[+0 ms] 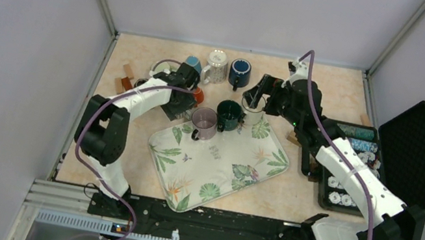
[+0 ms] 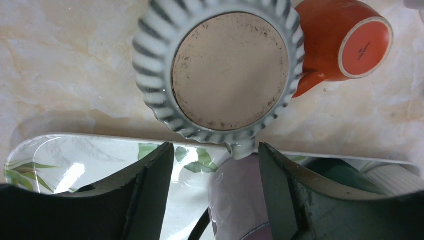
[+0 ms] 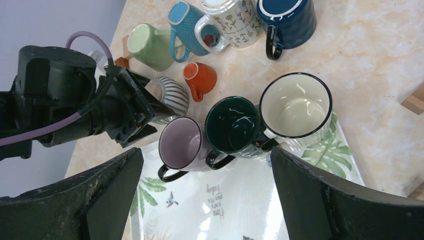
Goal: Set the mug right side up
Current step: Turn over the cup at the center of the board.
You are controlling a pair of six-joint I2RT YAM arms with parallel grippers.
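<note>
Left wrist view: looked straight down on the striped mug (image 2: 230, 70), upside down with its bare base up, set on the marble table (image 2: 60, 60) just beside the far rim of the leaf-print tray (image 2: 75, 150). Showed the left gripper (image 2: 215, 185) with fingers spread, neither one touching the mug, tips on either side of its handle stub. Put an orange mug (image 2: 350, 45), base showing, close against the striped one; could not tell whether touching.

Right wrist view: gave the side the other lacked, namely the mug's ribbed wall in front of the left arm's fingers. Showed the right gripper (image 3: 205, 150) spread wide and holding nothing, above three upright mugs on the tray: purple mug (image 3: 180, 142), dark green mug (image 3: 232, 125), white mug (image 3: 295, 105).

Top external: hid the striped mug under the left wrist, but alone took in the black case (image 1: 419, 150) lying open at the table's right.
</note>
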